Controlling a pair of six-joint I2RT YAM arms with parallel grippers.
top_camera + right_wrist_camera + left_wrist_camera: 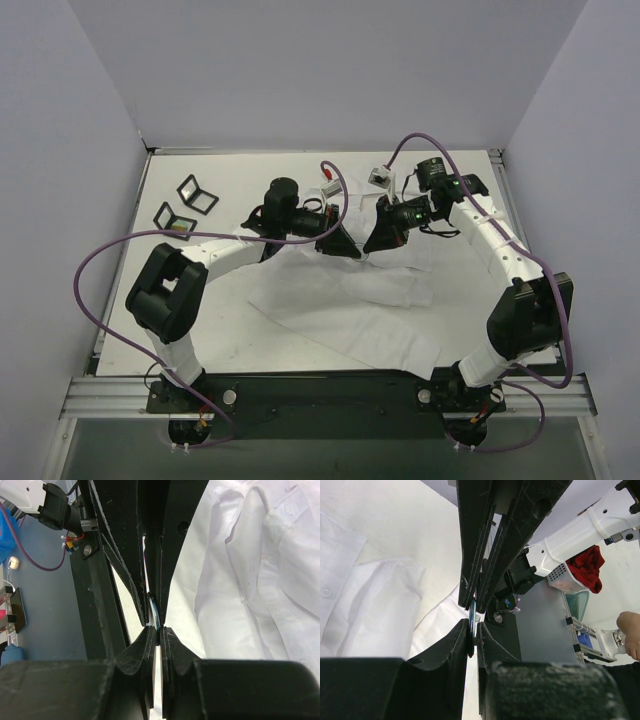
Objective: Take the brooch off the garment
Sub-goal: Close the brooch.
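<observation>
The left claw (pixel 475 639) and right claw (pixel 159 631) meet tip to tip over the shirt (pixel 350 305); seen from above, the left one points in from the left and the right one from the far right. The left claw is pinching the brooch (pixel 471 622), a thin bluish disc seen edge-on between its fingers (pixel 461 639), with only a sliver of light beside it; the right claw's fingers hang from the top of that view onto the same disc. The right claw is pressed together; the brooch (pixel 153 611) stands just above its tips; whether those tips bite its rim or the cloth, I cannot tell. The shirt lies crumpled on the table (pixel 225 340), beneath both claws and spreading toward the arm bases; in the wrist views it fills the space left of the left claw and right of the right claw, buttons showing. Two black frames (pixel 198 192) lie well to the left of the left claw, apart from the shirt.
</observation>
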